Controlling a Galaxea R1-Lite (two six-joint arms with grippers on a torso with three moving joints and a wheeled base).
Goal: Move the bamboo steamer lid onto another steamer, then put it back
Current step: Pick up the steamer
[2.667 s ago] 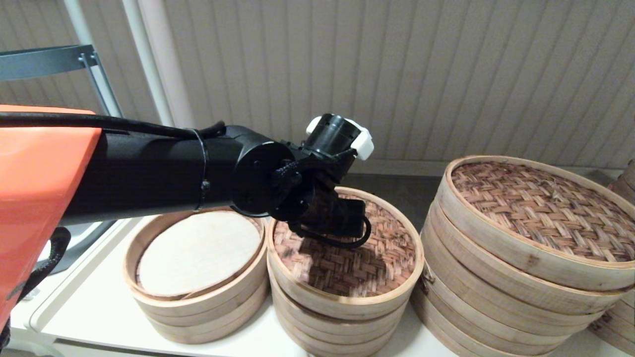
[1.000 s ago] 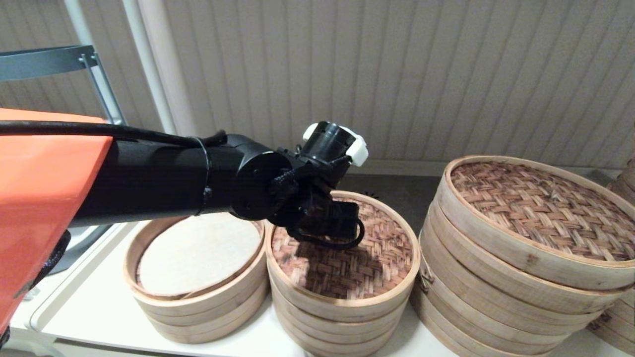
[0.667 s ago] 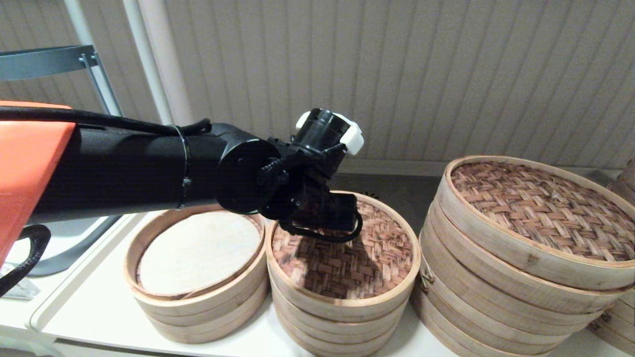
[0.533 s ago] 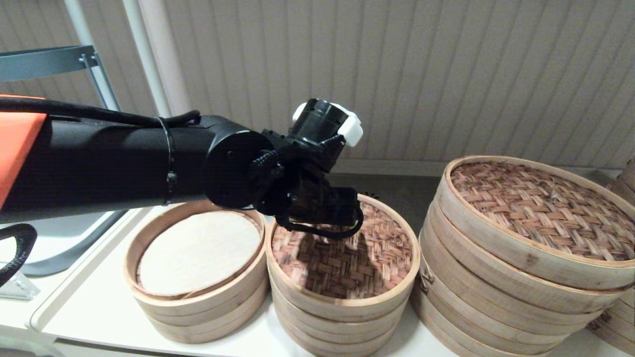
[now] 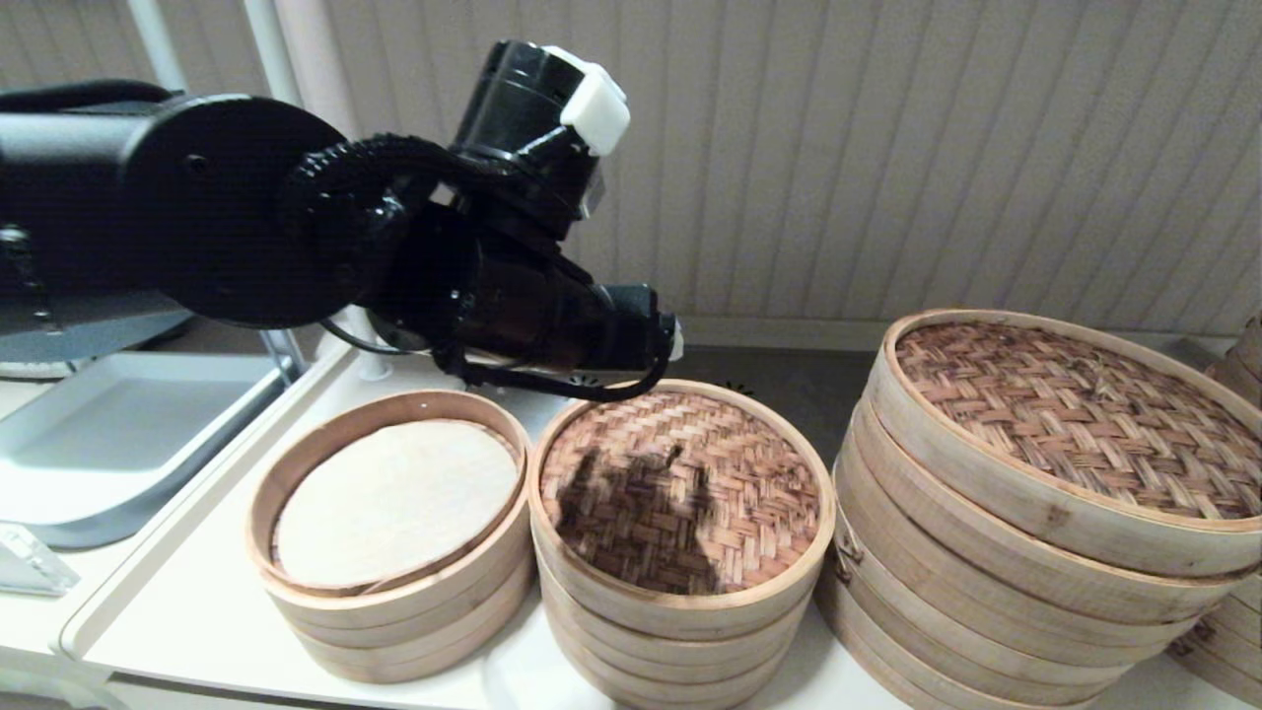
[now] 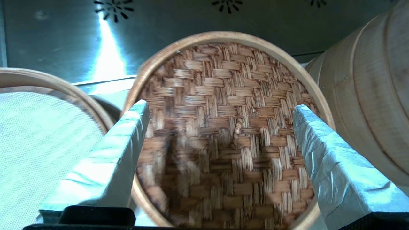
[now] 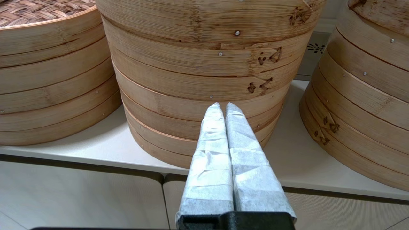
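Head view: the bamboo steamer lid (image 5: 680, 488) is seated on the middle small stack, between the open steamer (image 5: 389, 503) with its pale liner on the left and the large stack (image 5: 1045, 552) on the right. The left gripper (image 6: 220, 150) is held above the lid's far edge, jaws spread wide and empty, one finger (image 6: 105, 166) toward each side of the rim. For a sound grasp, the jaws should be lowered level and centred on the small knot (image 6: 238, 126), so both sides of the rim are met together and the lid is not tipped. The right gripper (image 7: 228, 127) is parked low before the large stack, jaws pressed together on nothing.
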